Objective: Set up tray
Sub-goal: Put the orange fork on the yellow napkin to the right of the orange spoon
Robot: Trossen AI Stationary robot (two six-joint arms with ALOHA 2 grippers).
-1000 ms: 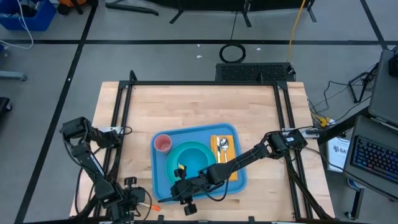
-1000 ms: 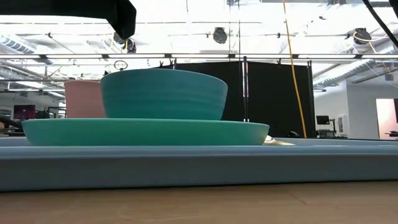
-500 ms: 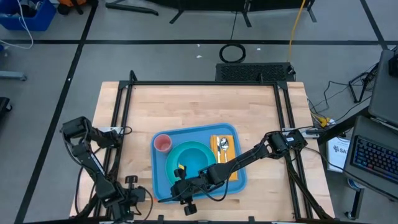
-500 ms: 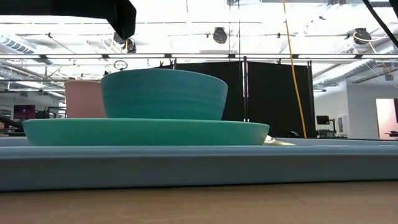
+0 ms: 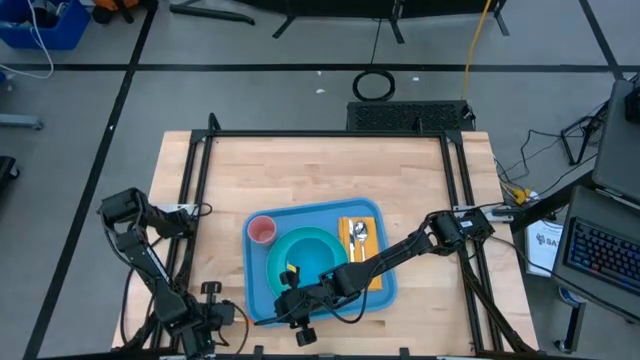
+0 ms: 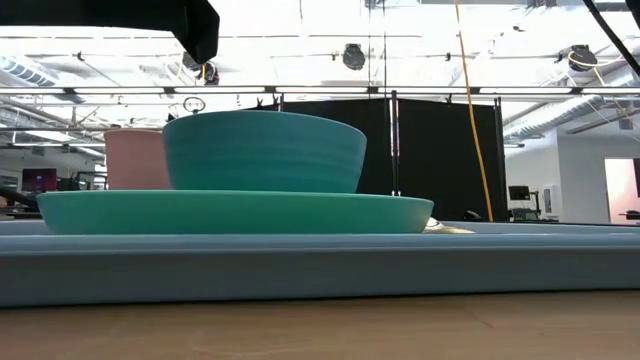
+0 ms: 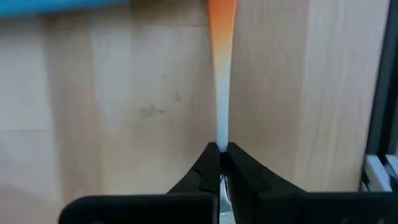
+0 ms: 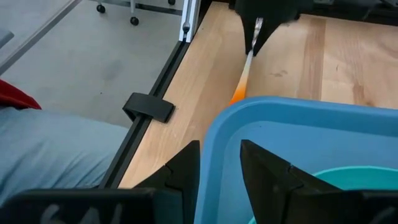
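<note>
The blue tray (image 5: 385, 290) lies near the table's front edge. It holds a teal bowl (image 6: 262, 150) standing on a teal plate (image 6: 235, 212), a pink cup (image 5: 261, 230) and a spoon on a yellow napkin (image 5: 358, 235). My right gripper (image 8: 221, 165) reaches across the tray and is part open above its near left corner. A slim white-and-orange stick (image 7: 221, 81) lies left of that corner. My left gripper (image 7: 221, 148) is shut on its white end; it also shows in the right wrist view (image 8: 256, 28). My left gripper pinches the stick's white end (image 7: 221, 138) between its two fingertips. The fingers come from the table's left and lie in line with the stick. Its orange end (image 8: 237, 94) points at the tray's corner, low over the wood; whether it rests there I cannot tell. My right gripper hovers above the tray's rim at the near left corner (image 8: 217, 134), with nothing between its fingers. It comes slanting down from the table's right, across the tray. The tray lies flat on the table.
Black frame rails (image 5: 190, 200) run along the table's left and right sides. Bare wood (image 5: 320, 170) lies beyond the tray toward the far edge. A clamp (image 8: 149, 107) sits on the front rail near the stick.
My left gripper has shut on the stick's white end, staying where it was. The right arm, the tray and the dishes have kept still.
</note>
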